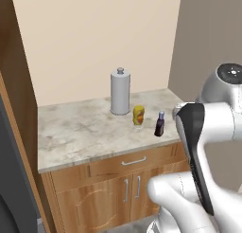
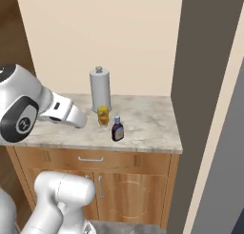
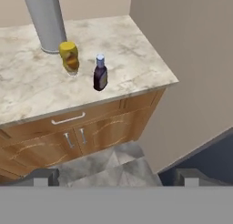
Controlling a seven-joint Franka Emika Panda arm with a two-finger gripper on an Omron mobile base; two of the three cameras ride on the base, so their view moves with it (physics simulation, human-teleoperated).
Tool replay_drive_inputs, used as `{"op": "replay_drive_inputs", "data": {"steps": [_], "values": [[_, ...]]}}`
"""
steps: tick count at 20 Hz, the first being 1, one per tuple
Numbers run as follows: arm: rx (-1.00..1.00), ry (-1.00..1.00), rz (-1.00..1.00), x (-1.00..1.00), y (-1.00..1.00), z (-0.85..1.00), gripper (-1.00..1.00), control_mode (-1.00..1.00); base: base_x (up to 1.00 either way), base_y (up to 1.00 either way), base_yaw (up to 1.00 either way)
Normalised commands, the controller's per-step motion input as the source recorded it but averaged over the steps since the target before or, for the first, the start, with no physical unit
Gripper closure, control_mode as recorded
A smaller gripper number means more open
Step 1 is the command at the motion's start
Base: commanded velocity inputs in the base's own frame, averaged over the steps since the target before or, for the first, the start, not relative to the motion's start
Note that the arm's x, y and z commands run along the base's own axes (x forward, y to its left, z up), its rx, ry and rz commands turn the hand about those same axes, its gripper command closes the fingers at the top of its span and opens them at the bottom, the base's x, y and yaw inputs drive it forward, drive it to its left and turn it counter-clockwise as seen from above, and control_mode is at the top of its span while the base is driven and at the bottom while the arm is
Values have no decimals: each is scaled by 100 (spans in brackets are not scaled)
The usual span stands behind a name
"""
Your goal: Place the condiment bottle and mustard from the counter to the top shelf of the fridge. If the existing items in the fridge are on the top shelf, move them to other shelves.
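A yellow mustard bottle stands upright on the marble counter. Just to its right, near the counter's front edge, is the condiment bottle, dark purple with a pale cap. In the hand view my gripper is open and holds nothing. It hangs out in front of the cabinet, well short of both bottles and above the floor. The fridge's shelves are out of view.
A tall grey cylinder with a knob stands behind the mustard by the wall. Wooden cabinet doors and a drawer sit under the counter. A grey wall panel rises at the counter's right end.
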Motion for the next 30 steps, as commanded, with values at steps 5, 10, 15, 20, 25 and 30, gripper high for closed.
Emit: {"op": "replay_drive_inputs", "data": {"steps": [5, 10, 15, 20, 25, 30], "values": [[0, 1, 0, 86, 0, -46, -100, -100, 0, 0, 0], [0, 6, -2, 66, -6, -52, -100, -100, 0, 0, 0], [0, 12, -4, 55, -8, -55, -100, -100, 0, 0, 0], [1, 11, -7, 56, 0, -39, -100, -100, 0, 0, 0], [1, 8, -7, 49, 0, -31, -100, -100, 0, 0, 0], [1, 6, -8, 49, -13, -33, -100, -100, 0, 0, 0]]}}
